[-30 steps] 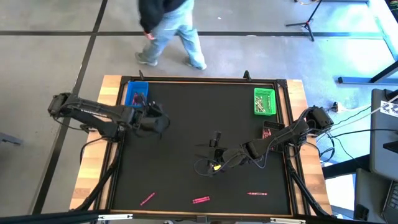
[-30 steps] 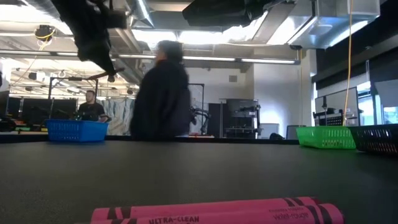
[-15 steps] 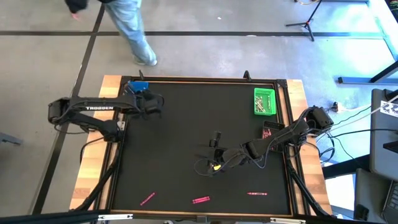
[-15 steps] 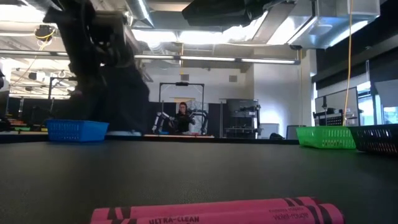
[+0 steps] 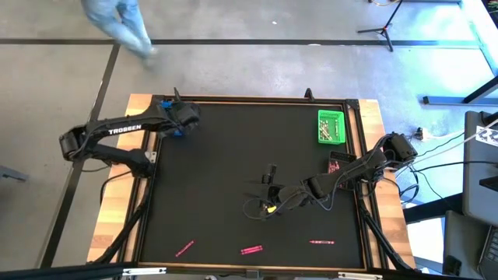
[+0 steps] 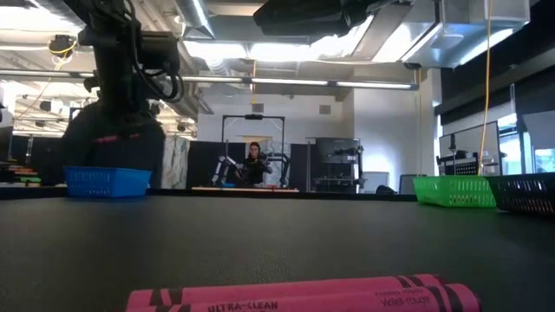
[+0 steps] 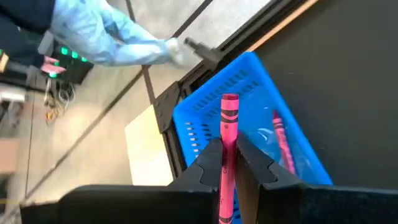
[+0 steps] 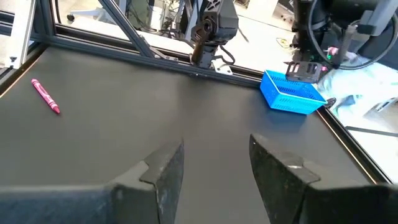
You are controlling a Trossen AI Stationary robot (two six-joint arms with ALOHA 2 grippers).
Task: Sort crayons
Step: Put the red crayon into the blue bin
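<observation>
Left claw (image 7: 228, 163) pinches a pink crayon (image 7: 228, 124) above the blue tray (image 7: 249, 81); right claw (image 8: 214, 158) rests open

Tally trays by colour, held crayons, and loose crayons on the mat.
Blue tray: 1
Green tray: 1
Black tray: 1
Crayon in left gripper: 1
Loose crayons on mat: 4, the middle two a pair
Total: 8
</observation>
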